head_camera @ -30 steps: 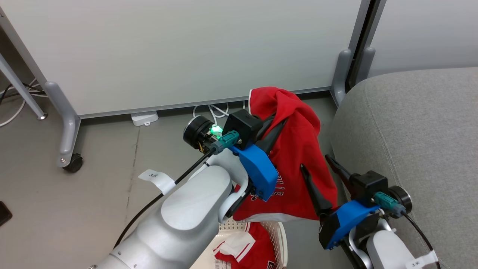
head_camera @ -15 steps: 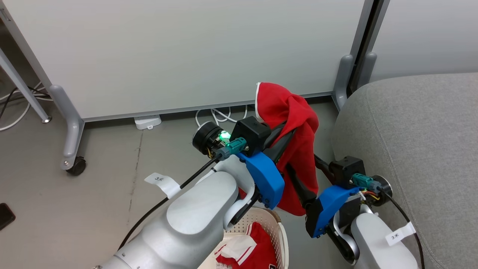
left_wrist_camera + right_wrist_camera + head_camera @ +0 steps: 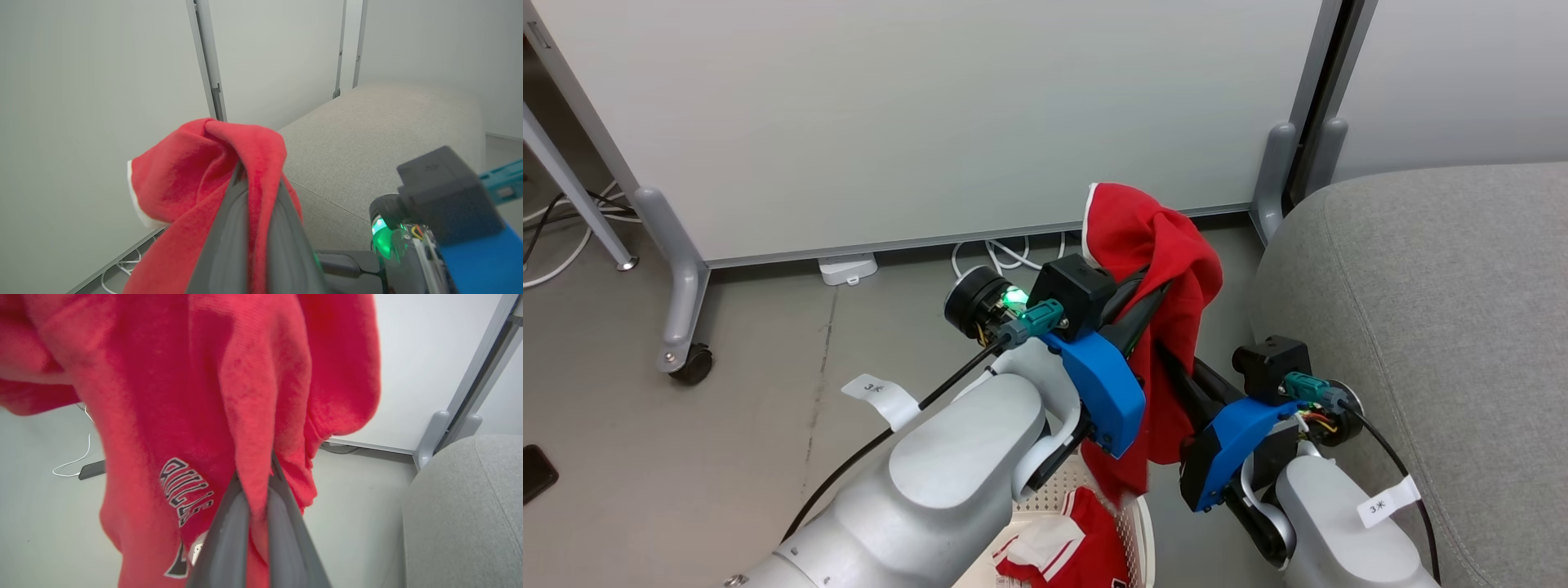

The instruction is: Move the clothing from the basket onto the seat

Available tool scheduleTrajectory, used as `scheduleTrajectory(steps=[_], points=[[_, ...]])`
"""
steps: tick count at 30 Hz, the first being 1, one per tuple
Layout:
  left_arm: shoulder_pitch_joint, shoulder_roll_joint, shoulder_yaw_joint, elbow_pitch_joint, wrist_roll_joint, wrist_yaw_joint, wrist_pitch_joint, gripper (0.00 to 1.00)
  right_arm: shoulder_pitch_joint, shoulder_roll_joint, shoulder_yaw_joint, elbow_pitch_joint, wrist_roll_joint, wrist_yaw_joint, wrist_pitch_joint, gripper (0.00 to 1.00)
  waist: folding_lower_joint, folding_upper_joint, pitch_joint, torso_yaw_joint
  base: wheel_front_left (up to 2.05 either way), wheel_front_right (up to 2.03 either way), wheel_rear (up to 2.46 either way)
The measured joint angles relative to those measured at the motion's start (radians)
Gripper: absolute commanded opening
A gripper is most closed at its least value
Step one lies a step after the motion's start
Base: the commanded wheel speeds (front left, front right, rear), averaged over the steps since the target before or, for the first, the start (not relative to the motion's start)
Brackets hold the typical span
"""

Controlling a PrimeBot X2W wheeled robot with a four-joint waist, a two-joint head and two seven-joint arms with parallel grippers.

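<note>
A red garment (image 3: 1168,245) with dark lettering (image 3: 186,490) hangs in the air between both grippers, above the floor and left of the grey seat (image 3: 1421,310). My left gripper (image 3: 1162,284) is shut on its upper fold, and the left wrist view shows cloth pinched between the fingers (image 3: 229,228). Lower down, my right gripper (image 3: 1166,353) is shut on another fold, seen squeezed between its fingers (image 3: 229,522). The cream basket (image 3: 1137,523) sits at the bottom edge under my left arm, with a second red-and-white garment (image 3: 1078,543) inside.
White partition panels on grey feet stand behind, one foot with a caster (image 3: 690,363). Cables (image 3: 1005,249) and a white adapter (image 3: 845,265) lie at the panel's base. A dark phone (image 3: 535,474) lies on the floor at the far left.
My right gripper has moved left to the hanging garment and shut on a fold of it. The cloth has bunched narrower. My left gripper keeps its hold.
</note>
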Motion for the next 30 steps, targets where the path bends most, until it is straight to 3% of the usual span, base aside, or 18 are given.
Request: scheduleTrajectory(steps=[13, 14, 15, 16, 30], points=[[-0.015, 0.000, -0.010, 0.022, -0.016, 0.005, -0.012, 0.00, -0.033, 0.000, 0.014, 0.050, 0.026, 0.000, -0.039, 0.00, 0.0000, 0.0000, 0.012, -0.008, 0.00, 0.00, 0.00], [-0.015, 0.000, -0.011, 0.023, -0.017, 0.005, -0.012, 0.30, -0.034, 0.000, 0.013, 0.053, 0.026, 0.000, -0.040, 0.00, 0.0000, -0.0001, 0.013, -0.008, 0.00, 0.00, 0.00], [-0.016, 0.000, -0.012, 0.025, -0.019, 0.005, -0.012, 0.75, -0.034, 0.000, 0.012, 0.057, 0.027, 0.000, -0.043, 0.00, 0.0000, 0.0000, 0.013, -0.008, 0.00, 0.00, 0.00], [-0.016, 0.000, -0.012, 0.026, -0.022, 0.008, -0.012, 1.00, -0.035, 0.000, 0.011, 0.061, 0.027, 0.000, -0.045, 0.00, 0.0000, -0.0001, 0.014, -0.008, 0.00, 0.00, 0.00], [-0.013, 0.001, -0.003, 0.040, -0.051, 0.017, -0.043, 1.00, -0.045, 0.000, -0.007, 0.085, 0.036, 0.000, -0.071, 0.00, -0.0001, -0.0001, 0.016, -0.003, 0.00, 0.00, 0.00]])
